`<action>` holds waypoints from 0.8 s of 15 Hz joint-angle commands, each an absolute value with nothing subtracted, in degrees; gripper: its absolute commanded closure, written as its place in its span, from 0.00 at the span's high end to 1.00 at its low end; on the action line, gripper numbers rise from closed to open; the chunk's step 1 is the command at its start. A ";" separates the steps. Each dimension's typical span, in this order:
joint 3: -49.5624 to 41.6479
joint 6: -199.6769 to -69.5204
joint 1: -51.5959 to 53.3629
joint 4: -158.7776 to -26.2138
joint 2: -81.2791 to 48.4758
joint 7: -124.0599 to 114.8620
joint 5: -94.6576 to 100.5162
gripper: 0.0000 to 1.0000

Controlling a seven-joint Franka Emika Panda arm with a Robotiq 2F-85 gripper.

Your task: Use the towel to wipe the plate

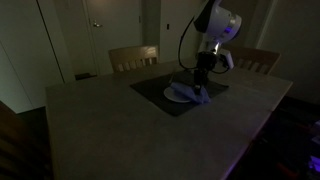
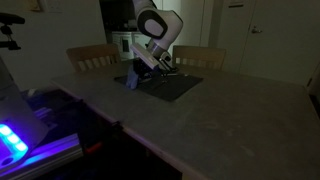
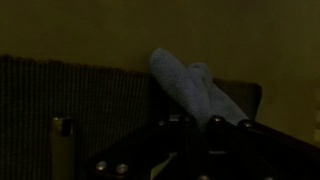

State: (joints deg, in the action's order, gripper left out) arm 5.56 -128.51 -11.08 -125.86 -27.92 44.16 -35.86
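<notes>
The end effector, clamped on the small soft bluish-purple towel, holds it just beside the small round white plate on the dark grey rectangular placemat, so the wiping step looks to be in hand and the next move calls for dragging the cloth across the plate.

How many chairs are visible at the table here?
3 chairs, one partly in view at the picture's left edge and two at the far edge of the table: one at picture left of the placemat, one at its right. Others may be hidden by darkness or framing.
</notes>
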 commanded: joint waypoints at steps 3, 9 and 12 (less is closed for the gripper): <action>6.12 -129.03 -11.95 -121.21 -29.10 44.90 -41.79 0.02; 7.94 -125.31 -11.41 -117.37 -30.79 48.69 -44.39 0.02; 9.15 -120.77 -11.89 -116.86 -32.67 54.47 -47.83 0.02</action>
